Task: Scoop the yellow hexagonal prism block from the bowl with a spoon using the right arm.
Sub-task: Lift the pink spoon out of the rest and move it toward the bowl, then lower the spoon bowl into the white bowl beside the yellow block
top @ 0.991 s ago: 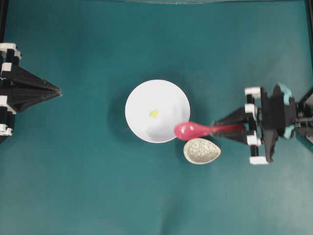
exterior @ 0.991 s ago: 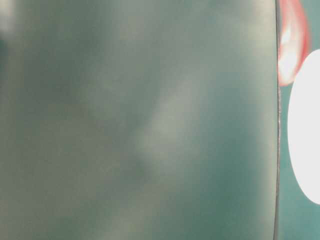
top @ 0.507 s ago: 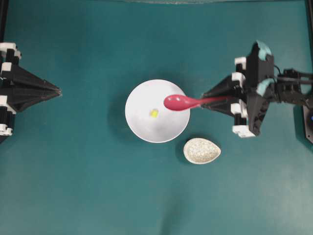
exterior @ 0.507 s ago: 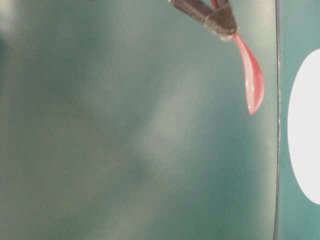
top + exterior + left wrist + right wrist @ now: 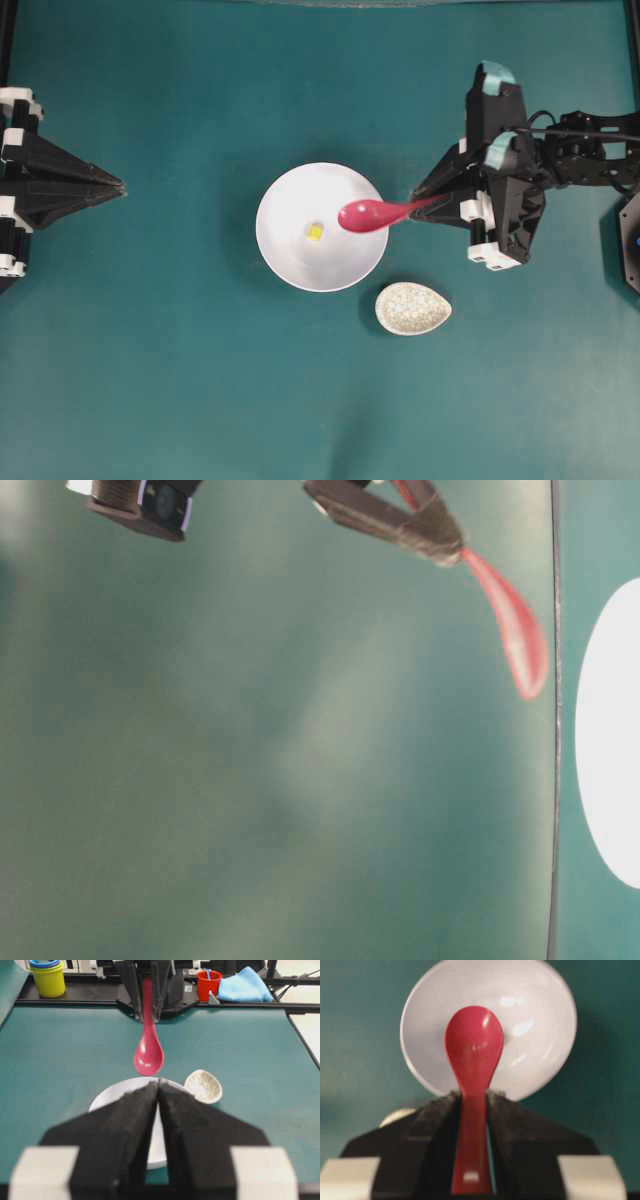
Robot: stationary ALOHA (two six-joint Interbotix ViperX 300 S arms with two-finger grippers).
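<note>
The right gripper point(image 5: 430, 203) pinches the spoon point(image 5: 372, 213) by its handle, jaws pressed on either side as the right wrist view shows; the scoop hangs over the right part of the bowl point(image 5: 290, 255), apparently above the surface, since the left wrist view shows it raised over the far rim; the yellow hexagonal prism block point(image 5: 315, 232) lies loose on the bowl's floor, near the middle and just left of the scoop's tip; the speckled spoon rest point(image 5: 413, 308) sits empty beside the bowl's lower right edge; the left gripper point(image 5: 118, 185) waits well apart at the left, fingers pressed together with nothing between them. The step in hand looks like the approach, spoon carried in but the scooping not yet begun; the next move likely calls for dipping the scoop's tip to the bowl's floor beside the block and sliding under it, slowly enough that the tiny piece rides into the scoop and does not skate away up the curved wall.
</note>
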